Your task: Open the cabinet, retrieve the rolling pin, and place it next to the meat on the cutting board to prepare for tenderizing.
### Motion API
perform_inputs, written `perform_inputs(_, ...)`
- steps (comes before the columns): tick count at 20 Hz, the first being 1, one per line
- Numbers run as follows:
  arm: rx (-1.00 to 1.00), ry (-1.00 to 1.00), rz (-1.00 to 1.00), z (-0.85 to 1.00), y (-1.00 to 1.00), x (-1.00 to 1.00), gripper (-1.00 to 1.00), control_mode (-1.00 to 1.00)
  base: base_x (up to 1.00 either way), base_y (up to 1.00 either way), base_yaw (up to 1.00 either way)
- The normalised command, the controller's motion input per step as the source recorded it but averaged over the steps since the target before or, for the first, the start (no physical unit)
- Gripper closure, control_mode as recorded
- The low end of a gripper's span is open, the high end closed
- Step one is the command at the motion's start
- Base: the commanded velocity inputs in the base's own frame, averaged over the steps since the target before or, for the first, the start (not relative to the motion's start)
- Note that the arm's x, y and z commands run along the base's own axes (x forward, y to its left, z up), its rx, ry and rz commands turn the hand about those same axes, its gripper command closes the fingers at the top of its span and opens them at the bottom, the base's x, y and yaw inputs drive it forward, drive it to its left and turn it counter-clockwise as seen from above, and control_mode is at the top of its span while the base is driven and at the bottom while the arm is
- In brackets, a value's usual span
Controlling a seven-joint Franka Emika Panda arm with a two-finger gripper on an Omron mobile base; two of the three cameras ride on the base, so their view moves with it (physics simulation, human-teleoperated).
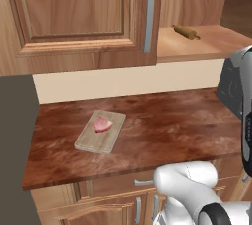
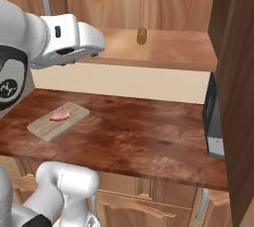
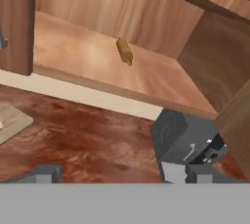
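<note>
Cabinet [image 2: 233, 72] door swung open, rolling pin [image 3: 124, 51] lying on its bare shelf at twelve o'clock from the gripper [image 3: 122, 174], fingers spread wide and empty, meat [image 1: 102, 124] on cutting board [image 1: 93, 143] at nine o'clock on the countertop [image 2: 144, 132].

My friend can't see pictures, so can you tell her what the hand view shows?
A small wooden rolling pin lies on the shelf of an open wooden cabinet. Below is a dark reddish countertop with a dark grey box-shaped appliance on it, and a cutting board corner at the left edge.
</note>
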Motion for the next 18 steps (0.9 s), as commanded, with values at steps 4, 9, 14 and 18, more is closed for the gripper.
perform_inputs(4, 0.08, -0.19, 0.0, -0.13, 0.04, 0.29, -1.0, -1.0, 0.0, 0.0, 0.0)
perform_inputs(9, 0.1, -0.12, 0.0, -0.02, 0.0, 0.33, -1.0, -1.0, 0.0, 0.0, 0.0)
perform_inputs(14, 0.1, 0.0, 0.0, 0.02, 0.0, 0.48, -1.0, -1.0, 0.0, 0.0, 0.0)
perform_inputs(18, 0.07, 0.05, 0.0, 0.0, 0.0, 0.43, -1.0, -1.0, 0.0, 0.0, 0.0)
